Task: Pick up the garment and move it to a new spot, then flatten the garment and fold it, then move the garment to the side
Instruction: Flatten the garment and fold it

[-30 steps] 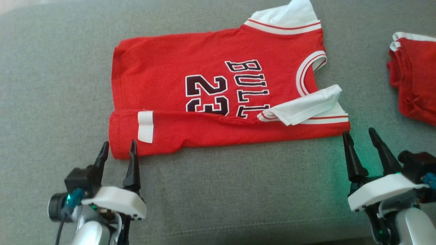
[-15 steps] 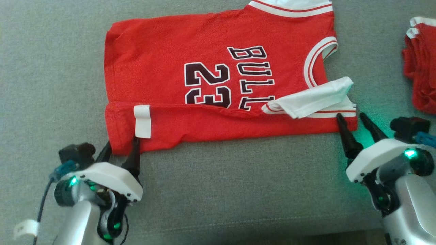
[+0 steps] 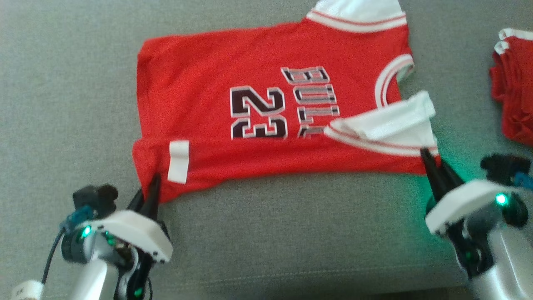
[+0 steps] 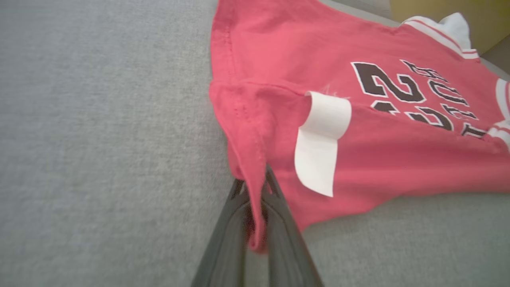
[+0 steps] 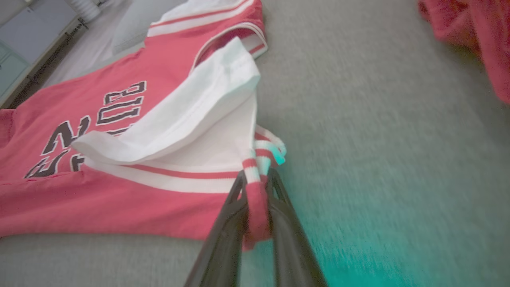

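Left claw, lower left, pinches a bottom corner of the shirt; right claw, lower right, grips its sleeve-side corner. Shirt lies mid-frame on grey cushion (near edge folded over).

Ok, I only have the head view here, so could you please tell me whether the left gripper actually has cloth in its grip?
Observer: Yes. In the left wrist view the left gripper is shut on the near corner of the red jersey, and a ridge of red cloth is pinched between the jaws.
Operator: Thank you. Does the right one have a proper hold as well?
Observer: In the right wrist view the right gripper is shut on the corner where the striped white trim ends. A strip of red cloth runs down between its jaws.
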Controlling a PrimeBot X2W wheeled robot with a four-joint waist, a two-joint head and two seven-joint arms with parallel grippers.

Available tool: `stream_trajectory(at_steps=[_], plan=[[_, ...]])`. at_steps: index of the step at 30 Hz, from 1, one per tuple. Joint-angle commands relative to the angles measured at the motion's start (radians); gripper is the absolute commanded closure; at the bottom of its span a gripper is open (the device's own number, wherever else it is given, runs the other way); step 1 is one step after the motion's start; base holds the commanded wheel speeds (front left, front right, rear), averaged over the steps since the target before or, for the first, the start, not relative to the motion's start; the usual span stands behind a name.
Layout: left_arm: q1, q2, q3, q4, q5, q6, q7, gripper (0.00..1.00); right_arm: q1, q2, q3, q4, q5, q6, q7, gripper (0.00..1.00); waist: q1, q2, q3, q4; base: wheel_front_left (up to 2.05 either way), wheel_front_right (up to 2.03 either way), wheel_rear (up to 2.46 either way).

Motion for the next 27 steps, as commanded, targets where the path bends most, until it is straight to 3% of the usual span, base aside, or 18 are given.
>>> stream_trajectory(at_steps=[1, 11, 12, 13, 14, 15, 16, 27], plan=[[0.014, 0.035, 0.037, -0.051, 0.009, 0.016, 0.010, 1.00, 0.053, -0.007, -0.005, -0.048, 0.003, 0.003, 0.010, 1.00, 0.0000, 0.0000, -0.019, 0.002, 0.00, 0.00, 0.00], [0.164, 0.062, 0.060, -0.162, -0.016, 0.073, 0.090, 1.00, 0.256, 0.064, -0.065, -0.216, -0.038, 0.003, 0.089, 1.00, 0.0000, 0.0000, -0.080, -0.014, 0.00, 0.00, 0.00], [0.178, 0.062, 0.060, -0.165, -0.021, 0.075, 0.099, 1.00, 0.265, 0.070, -0.068, -0.227, -0.044, 0.003, 0.093, 0.35, 0.0000, 0.0000, -0.085, -0.016, 0.00, 0.00, 0.00], [0.190, 0.060, 0.059, -0.167, -0.028, 0.076, 0.107, 0.90, 0.270, 0.074, -0.072, -0.237, -0.051, 0.003, 0.093, 0.00, 0.0000, 0.0000, -0.088, -0.019, 0.00, 0.00, 0.00], [0.200, 0.058, 0.057, -0.167, -0.033, 0.078, 0.114, 0.73, 0.272, 0.077, -0.074, -0.246, -0.060, 0.003, 0.090, 0.00, 0.0000, 0.0000, -0.092, -0.020, 0.00, 0.00, 0.00], [0.209, 0.057, 0.054, -0.165, -0.034, 0.081, 0.122, 0.47, 0.272, 0.078, -0.074, -0.253, -0.070, 0.003, 0.085, 0.00, 0.0000, 0.0000, -0.097, -0.021, 0.00, 0.00, 0.00], [0.213, 0.055, 0.051, -0.167, -0.030, 0.086, 0.121, 0.00, 0.270, 0.078, -0.072, -0.262, -0.082, 0.003, 0.073, 0.00, 0.0000, 0.0000, -0.101, -0.021, 0.00, 0.00, 0.00], [0.141, 0.049, 0.053, -0.271, 0.157, 0.184, -0.148, 0.00, 0.220, 0.070, -0.052, -0.458, -0.229, 0.003, -0.076, 0.00, 0.0000, 0.0000, -0.155, -0.016, 0.00, 0.00, 0.00]])
